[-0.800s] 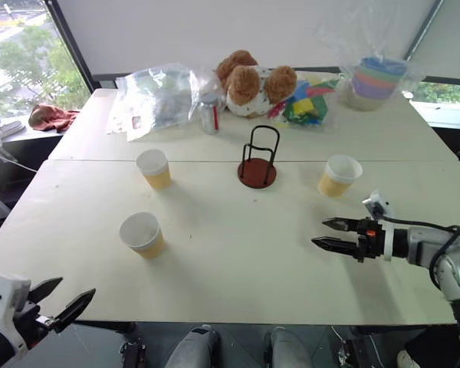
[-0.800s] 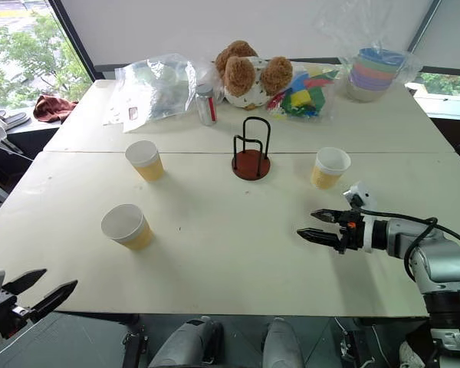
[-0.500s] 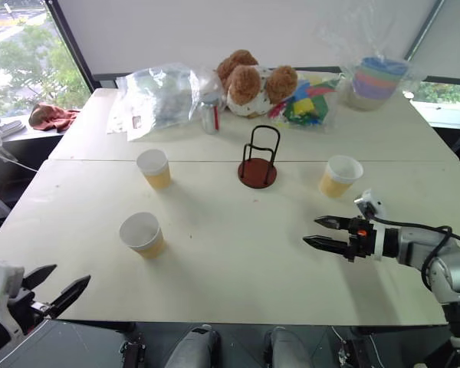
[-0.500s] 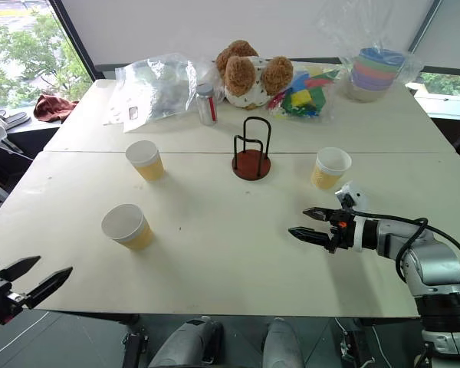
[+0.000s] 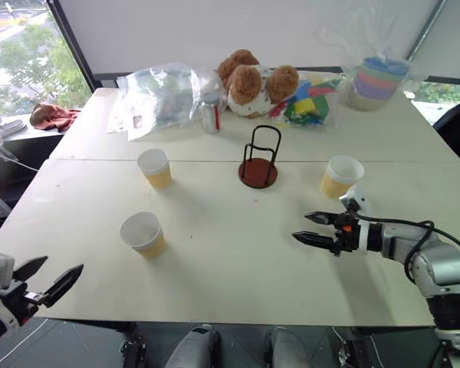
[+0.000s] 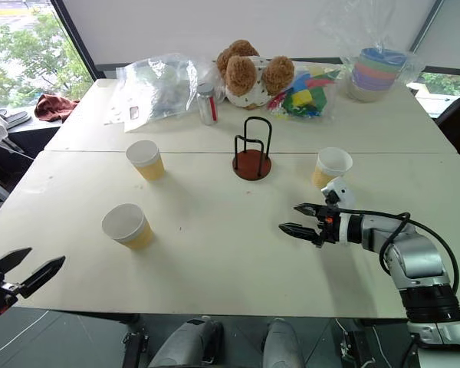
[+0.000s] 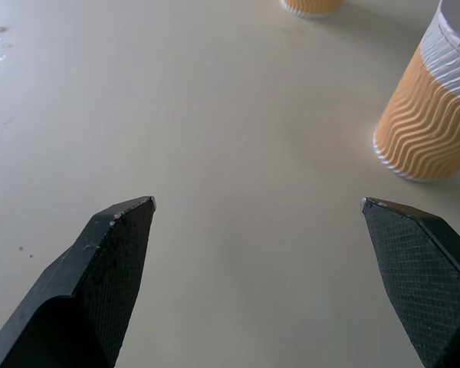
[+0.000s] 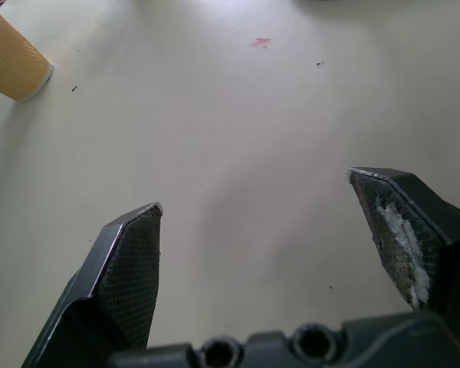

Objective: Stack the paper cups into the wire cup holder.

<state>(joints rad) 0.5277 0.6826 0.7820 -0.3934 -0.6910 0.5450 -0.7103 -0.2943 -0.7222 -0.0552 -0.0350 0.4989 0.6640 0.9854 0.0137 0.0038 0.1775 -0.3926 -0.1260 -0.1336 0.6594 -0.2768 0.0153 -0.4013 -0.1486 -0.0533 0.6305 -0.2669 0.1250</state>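
Three paper cups stand upright on the white table (image 5: 215, 276): one at the far left (image 5: 154, 167), one at the near left (image 5: 142, 233), one at the right (image 5: 340, 175). The wire cup holder (image 5: 258, 161), with its red-brown disc base and black loops, stands empty between the far-left and right cups. My right gripper (image 5: 300, 227) hovers open over the table, just in front of the right cup and pointing left. My left gripper (image 5: 65, 263) is open at the table's near-left edge; its wrist view shows the near-left cup (image 7: 433, 115) ahead of its fingers. Both grippers hold nothing.
Along the table's far edge lie clear plastic bags (image 5: 157, 96), a small can (image 5: 209, 115), a brown plush bear (image 5: 253, 80), colourful toys (image 5: 310, 103) and a bagged stack of pastel bowls (image 5: 377, 80). A red cloth (image 5: 50, 116) lies on the ledge beyond the left edge.
My right gripper has moved left, toward the table's middle, still open. My left gripper has drifted slightly left at the near edge, also still open.
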